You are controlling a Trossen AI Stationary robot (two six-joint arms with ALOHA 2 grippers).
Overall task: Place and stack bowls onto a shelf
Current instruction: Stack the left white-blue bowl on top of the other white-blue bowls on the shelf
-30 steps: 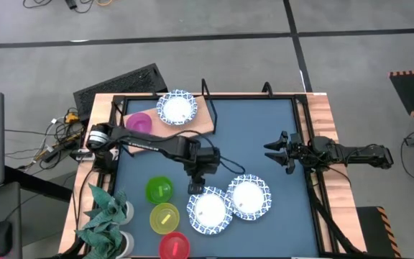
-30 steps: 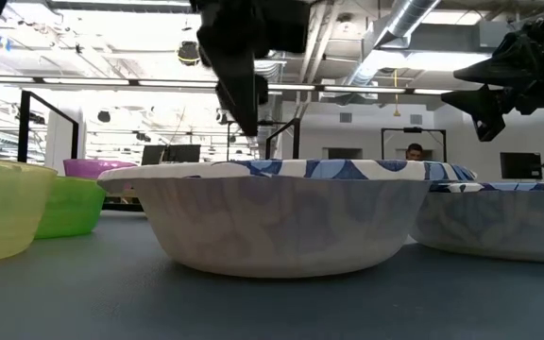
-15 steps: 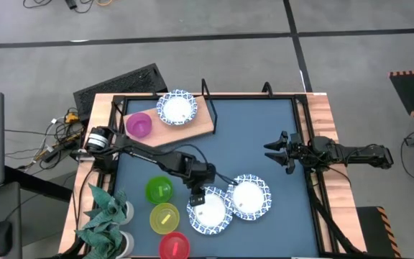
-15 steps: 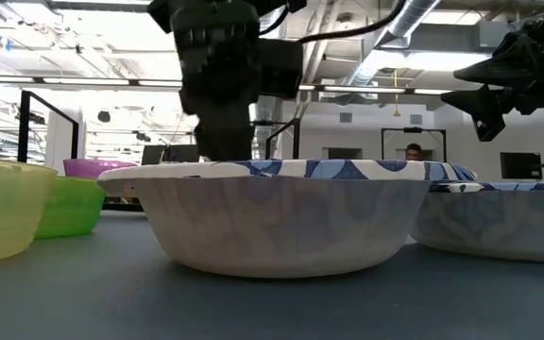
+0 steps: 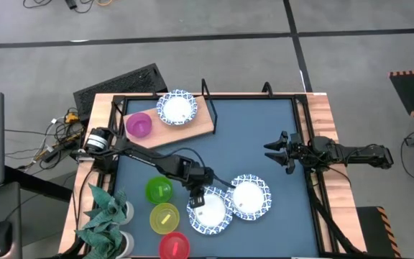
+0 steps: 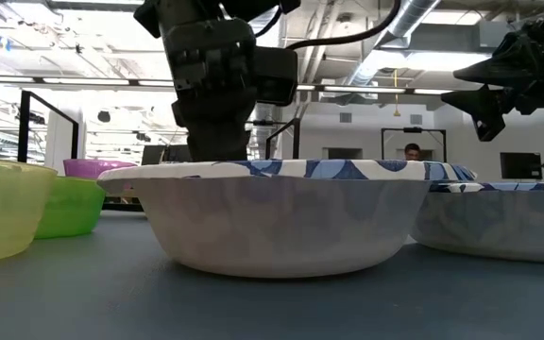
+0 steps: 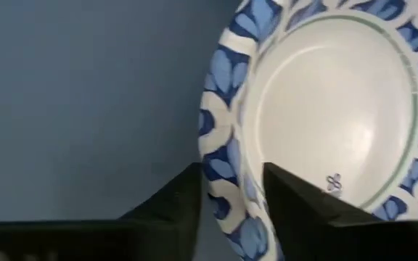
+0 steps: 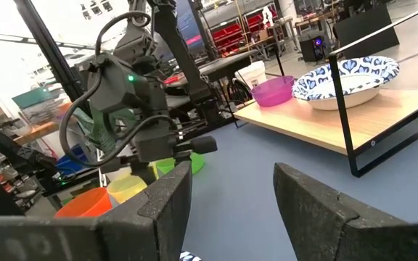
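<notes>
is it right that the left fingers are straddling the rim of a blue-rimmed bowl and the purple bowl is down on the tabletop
Not quite. The left fingers do straddle the blue-rimmed bowl rim, but the purple bowl sits on the shelf, not the tabletop, as the high view shows.

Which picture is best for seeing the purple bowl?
The high view: the purple bowl shows whole from above, sitting on the shelf beside a blue-rimmed bowl. The right wrist view shows it sideways; the low view shows only its rim. The left wrist view misses it.
</notes>
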